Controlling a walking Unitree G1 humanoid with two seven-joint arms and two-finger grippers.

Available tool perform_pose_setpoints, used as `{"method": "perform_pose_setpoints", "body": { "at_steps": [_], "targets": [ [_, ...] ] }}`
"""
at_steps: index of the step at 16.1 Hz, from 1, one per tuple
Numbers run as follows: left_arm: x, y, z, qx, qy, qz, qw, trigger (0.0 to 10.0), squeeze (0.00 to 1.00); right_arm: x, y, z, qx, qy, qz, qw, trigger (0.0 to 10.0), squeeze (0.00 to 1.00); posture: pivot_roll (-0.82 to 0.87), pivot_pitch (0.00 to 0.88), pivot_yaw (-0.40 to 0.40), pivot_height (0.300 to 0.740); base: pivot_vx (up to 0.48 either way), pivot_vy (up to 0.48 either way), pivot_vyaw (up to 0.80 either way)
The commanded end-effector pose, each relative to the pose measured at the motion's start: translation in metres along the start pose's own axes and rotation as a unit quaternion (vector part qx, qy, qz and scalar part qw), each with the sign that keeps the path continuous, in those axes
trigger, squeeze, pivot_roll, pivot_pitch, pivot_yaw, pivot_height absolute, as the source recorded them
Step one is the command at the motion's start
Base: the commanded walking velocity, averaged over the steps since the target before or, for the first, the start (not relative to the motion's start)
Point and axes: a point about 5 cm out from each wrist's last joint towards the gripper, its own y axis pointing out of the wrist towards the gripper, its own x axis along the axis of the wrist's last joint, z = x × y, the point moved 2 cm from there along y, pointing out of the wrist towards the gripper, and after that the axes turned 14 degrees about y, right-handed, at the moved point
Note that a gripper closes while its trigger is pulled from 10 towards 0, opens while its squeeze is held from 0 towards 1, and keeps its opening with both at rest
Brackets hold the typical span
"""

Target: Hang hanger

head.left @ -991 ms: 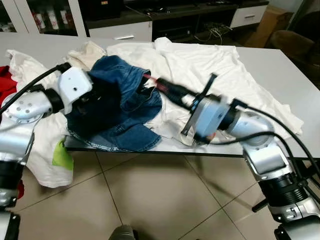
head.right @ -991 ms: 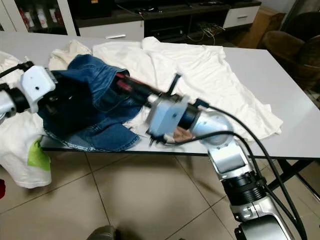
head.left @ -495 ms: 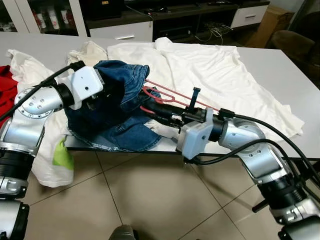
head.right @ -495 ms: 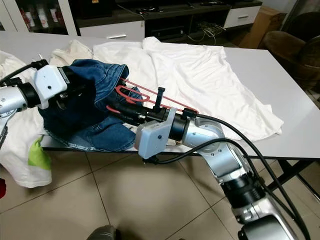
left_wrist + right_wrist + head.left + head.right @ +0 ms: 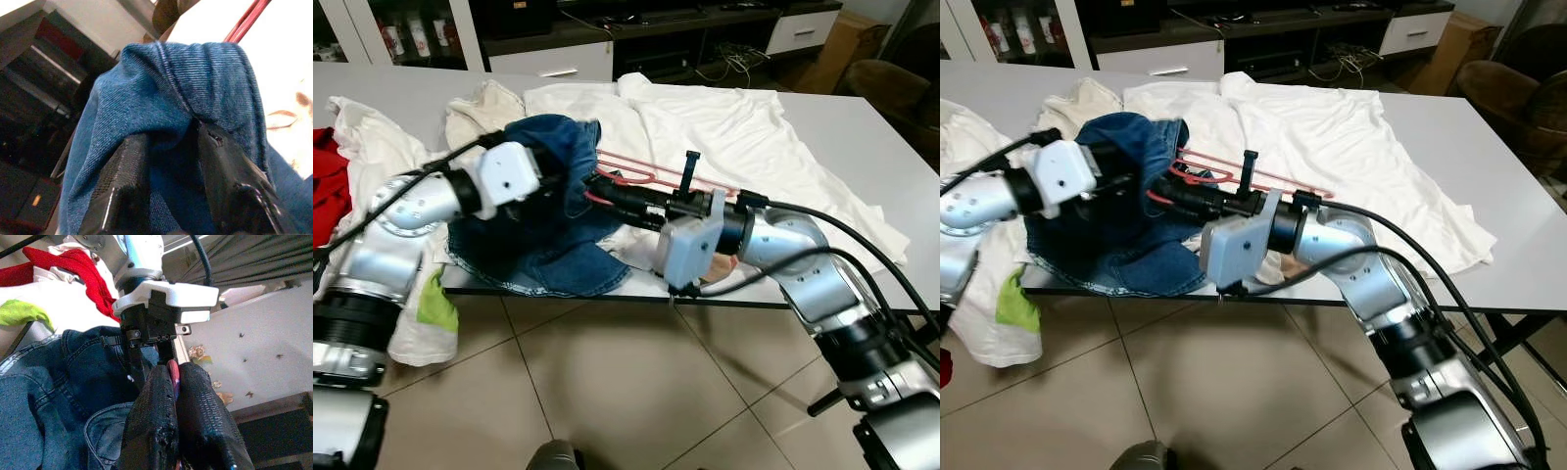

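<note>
We see the left gripper (image 5: 168,196) clamped on a fold of the blue denim garment (image 5: 543,230), its two black fingers (image 5: 124,191) pinching the cloth and lifting it into a hump above the bench (image 5: 862,127) near its front edge. The right gripper (image 5: 176,396) is closed on the red hanger (image 5: 651,176), the thin red bar squeezed between its fingers (image 5: 151,421). The hanger lies roughly level just above the bench, one end tucked against the raised denim and its long bars running back over the white shirt (image 5: 724,127) toward the right arm. The two grippers sit close together, almost facing each other, with the denim between them. The white shirt is spread across the middle of the bench, more pale clothes (image 5: 372,147) are heaped toward the left edge, and a red cloth (image 5: 328,186) lies at the far left. Beige floor tiles (image 5: 607,392) show below the front edge.
</note>
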Motion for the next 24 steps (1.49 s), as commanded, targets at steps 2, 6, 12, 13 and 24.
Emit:
{"method": "perform_pose_setpoints", "body": {
  "at_steps": [2, 6, 12, 13, 24],
  "targets": [
    [0.005, 0.005, 0.000, -0.010, 0.020, -0.007, 1.000, 10.0, 0.00, 0.003, 0.002, -0.010, -0.010, 0.001, -0.013, 1.000, 10.0, 0.00, 0.19, 0.000, -0.021, 0.740, 0.000, 0.000, 0.00],
    [0.003, 0.004, 0.000, -0.005, 0.028, -0.006, 1.000, 10.0, 0.00, 0.000, -0.001, -0.008, 0.009, 0.012, -0.008, 1.000, 10.0, 0.00, 0.19, 0.000, -0.022, 0.740, 0.000, 0.000, 0.00],
    [0.006, 0.006, 0.001, 0.002, 0.036, -0.011, 0.999, 10.0, 0.00, 0.003, -0.002, -0.006, 0.016, 0.026, -0.020, 0.999, 10.0, 0.00, 0.19, 0.000, -0.021, 0.740, 0.000, 0.000, 0.00],
    [0.009, 0.007, 0.004, 0.009, 0.039, -0.020, 0.999, 10.0, 0.00, 0.001, -0.002, -0.006, 0.016, 0.027, -0.016, 0.999, 10.0, 0.00, 0.19, 0.000, -0.021, 0.740, 0.000, 0.000, 0.00],
    [0.006, 0.004, -0.020, -0.040, 0.003, -0.034, 0.999, 0.0, 0.26, -0.003, 0.001, -0.013, -0.010, 0.034, -0.017, 0.999, 10.0, 0.00, 0.20, 0.000, -0.016, 0.740, 0.000, 0.000, 0.00]
  ]
}}
